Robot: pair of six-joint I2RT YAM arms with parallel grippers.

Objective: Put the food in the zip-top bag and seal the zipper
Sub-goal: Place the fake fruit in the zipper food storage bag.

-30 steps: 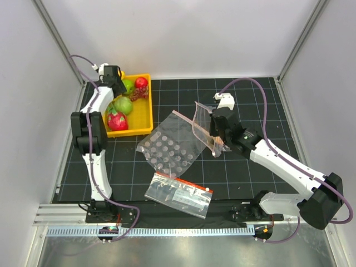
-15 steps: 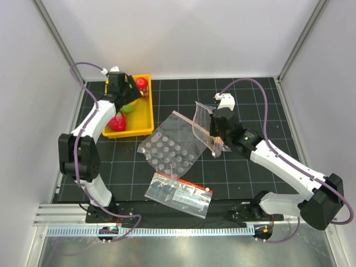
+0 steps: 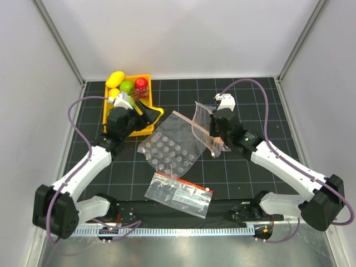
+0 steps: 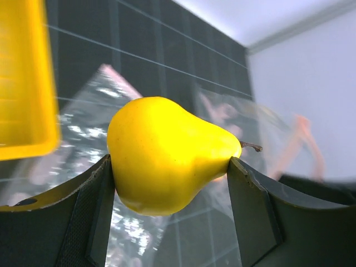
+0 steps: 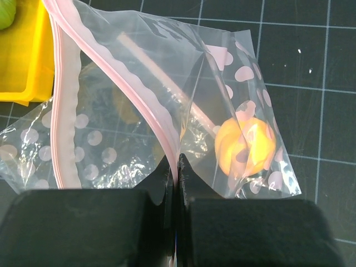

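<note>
A yellow pear-shaped fruit [image 4: 167, 156] sits clamped between the pads of my left gripper [image 4: 172, 186], in the air over the mat between the yellow tray [image 3: 146, 76] and the zip-top bag [image 3: 201, 127]. From above, the left gripper [image 3: 143, 115] hides that fruit. My right gripper [image 5: 178, 169] is shut on the bag's pink zipper [image 5: 150, 103] and holds the bag [image 5: 167, 67] up with its mouth gaping. An orange peach [image 5: 246, 146] lies inside the bag. More food stays in the tray: a yellow fruit [image 3: 115, 78], a green apple [image 3: 127, 87], a red fruit [image 3: 141, 83].
A clear dotted zip-top bag lies flat mid-mat, partly under the raised bag. A printed bag with a red band [image 3: 179, 193] lies nearer the front edge. White walls close in the black gridded mat on three sides.
The left arm has swung out of the yellow tray toward the middle of the mat, carrying the yellow fruit. The right arm and the raised bag have stayed still.
</note>
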